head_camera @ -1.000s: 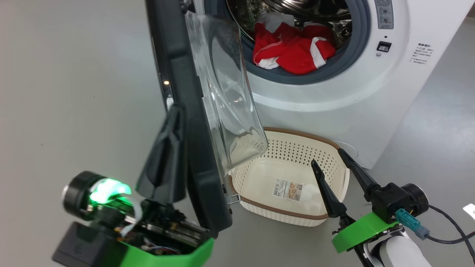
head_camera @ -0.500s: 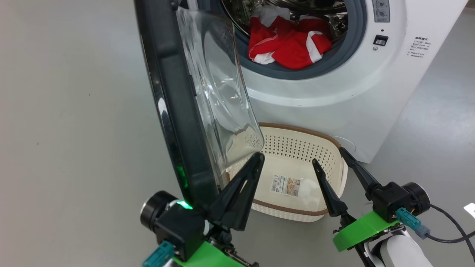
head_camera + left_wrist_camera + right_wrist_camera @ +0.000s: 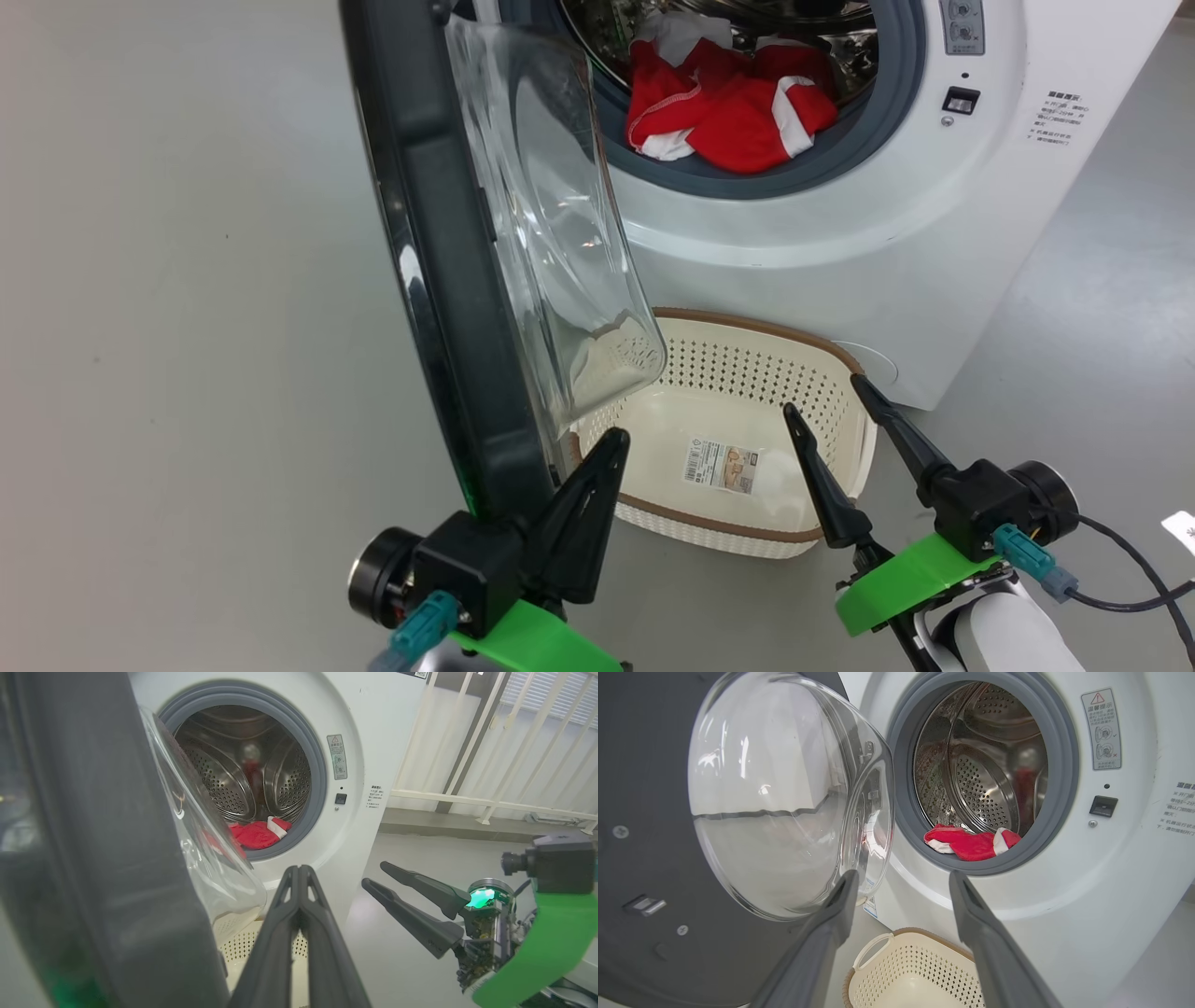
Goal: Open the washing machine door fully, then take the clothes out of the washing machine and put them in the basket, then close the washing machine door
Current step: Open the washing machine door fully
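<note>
Two empty grippers: left gripper (image 3: 611, 450) pinched together beside the door (image 3: 439, 280), right gripper (image 3: 823, 397) splayed by the basket (image 3: 747, 323).

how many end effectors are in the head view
2. The left end effector, shut, is at lower centre beside the bottom edge of the washing machine door. The right end effector, open, is at lower right by the right end of the basket.

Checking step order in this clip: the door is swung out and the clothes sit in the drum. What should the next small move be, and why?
Probably raise the open right gripper toward the clothes. The washing machine door stands swung out, its opening unblocked. The basket below holds no clothes, and the left gripper is shut beside the door's lower edge.
</note>
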Available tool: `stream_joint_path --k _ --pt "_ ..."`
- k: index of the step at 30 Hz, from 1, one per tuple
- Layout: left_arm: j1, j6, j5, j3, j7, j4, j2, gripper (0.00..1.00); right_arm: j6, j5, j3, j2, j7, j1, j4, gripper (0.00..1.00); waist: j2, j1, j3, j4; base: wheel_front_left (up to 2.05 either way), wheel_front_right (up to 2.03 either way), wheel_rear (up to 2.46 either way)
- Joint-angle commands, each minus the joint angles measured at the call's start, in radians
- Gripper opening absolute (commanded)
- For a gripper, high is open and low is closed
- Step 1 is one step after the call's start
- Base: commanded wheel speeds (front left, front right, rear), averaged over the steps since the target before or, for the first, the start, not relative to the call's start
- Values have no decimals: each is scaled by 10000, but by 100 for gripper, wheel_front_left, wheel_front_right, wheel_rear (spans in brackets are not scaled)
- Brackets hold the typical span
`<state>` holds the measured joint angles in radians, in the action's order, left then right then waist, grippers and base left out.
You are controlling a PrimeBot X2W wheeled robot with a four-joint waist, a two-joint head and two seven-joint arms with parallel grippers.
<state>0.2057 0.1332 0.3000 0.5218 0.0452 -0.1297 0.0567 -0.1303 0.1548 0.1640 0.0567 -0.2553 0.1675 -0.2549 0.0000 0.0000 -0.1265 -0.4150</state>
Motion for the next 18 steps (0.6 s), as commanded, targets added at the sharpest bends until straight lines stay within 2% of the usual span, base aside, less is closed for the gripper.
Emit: stream_joint_path --k 1,18 --pt "75 119 -44 -395 30 -140 130 0 -4 38 241 -64 -65 278 197 100 0 0 7 -25 0 0 0" --pt "-132 628 109 -975 -181 164 341 0 -4 279 395 -64 -65 209 187 100 0 0 50 -297 0 0 0"
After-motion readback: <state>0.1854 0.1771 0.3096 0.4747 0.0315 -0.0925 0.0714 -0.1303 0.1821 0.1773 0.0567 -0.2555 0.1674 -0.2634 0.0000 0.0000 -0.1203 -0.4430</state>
